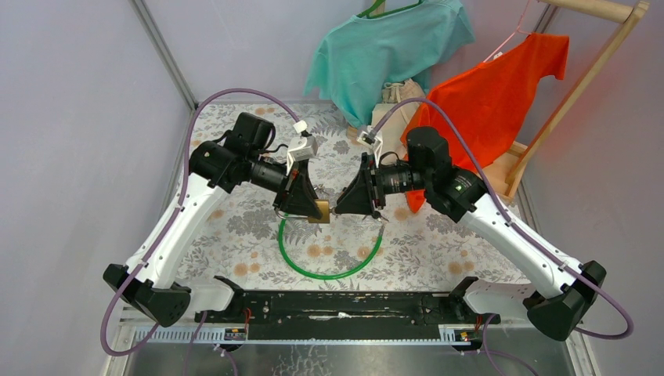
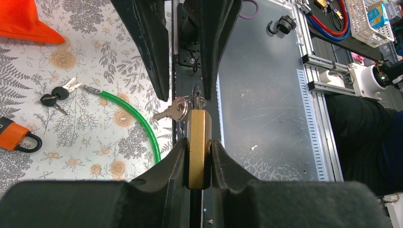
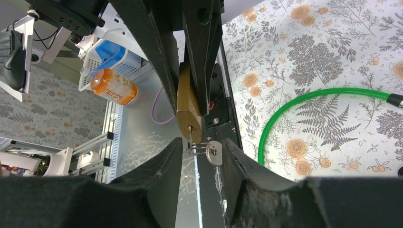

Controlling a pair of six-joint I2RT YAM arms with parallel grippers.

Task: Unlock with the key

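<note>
The left gripper [image 2: 198, 143] was clamped on the brass padlock [image 2: 198, 126] above the tabletop [image 3: 309, 57], and just past the padlock's keyhole end the key ring [image 3: 202, 148] and key [image 3: 215, 153] hung between the right gripper's [image 3: 201, 142] parted jaws.

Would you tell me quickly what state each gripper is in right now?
Left gripper: closed on the padlock.
Right gripper: open, jaws either side of the key, not gripping it yet.

Brass padlock [image 2: 198, 142], silver key [image 2: 171, 111] at keyhole
</note>
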